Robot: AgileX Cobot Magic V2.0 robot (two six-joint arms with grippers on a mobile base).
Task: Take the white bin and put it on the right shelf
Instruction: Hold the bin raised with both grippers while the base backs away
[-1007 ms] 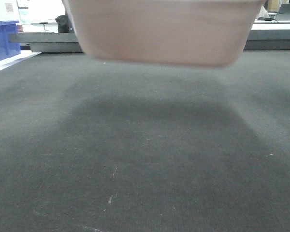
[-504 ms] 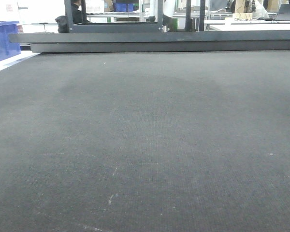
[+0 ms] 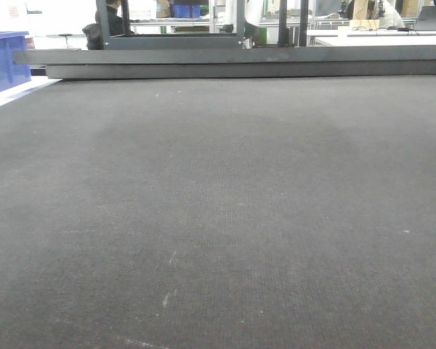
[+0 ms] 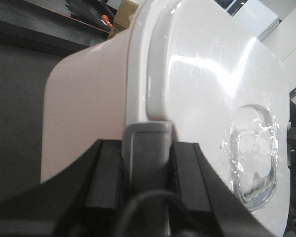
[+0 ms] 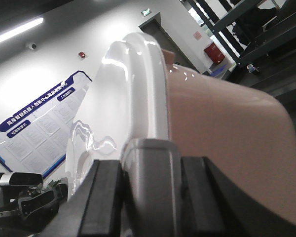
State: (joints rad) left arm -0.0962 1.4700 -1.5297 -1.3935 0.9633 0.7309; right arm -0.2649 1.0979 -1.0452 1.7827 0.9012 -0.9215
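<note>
The white bin (image 4: 84, 108), a pale pinkish-beige tub with a glossy white lid (image 4: 207, 74), fills both wrist views and is held off the floor. My left gripper (image 4: 147, 153) is shut on a grey clip (image 4: 148, 138) at one end of its rim. My right gripper (image 5: 150, 173) is shut on the grey clip (image 5: 150, 153) at the other end of the bin (image 5: 222, 128). The bin does not show in the front view. The right shelf is out of view.
Dark grey carpet (image 3: 218, 218) runs ahead. A low dark platform (image 3: 232, 62) crosses the back. A blue crate (image 3: 3, 62) stands at the far left. White tables (image 3: 378, 35) stand at the back right. A wall poster board (image 5: 34, 123) shows in the right wrist view.
The bin hung at the top of the front view two seconds ago. It has moved out of that view to the right, and its shadow on the carpet has faded.
</note>
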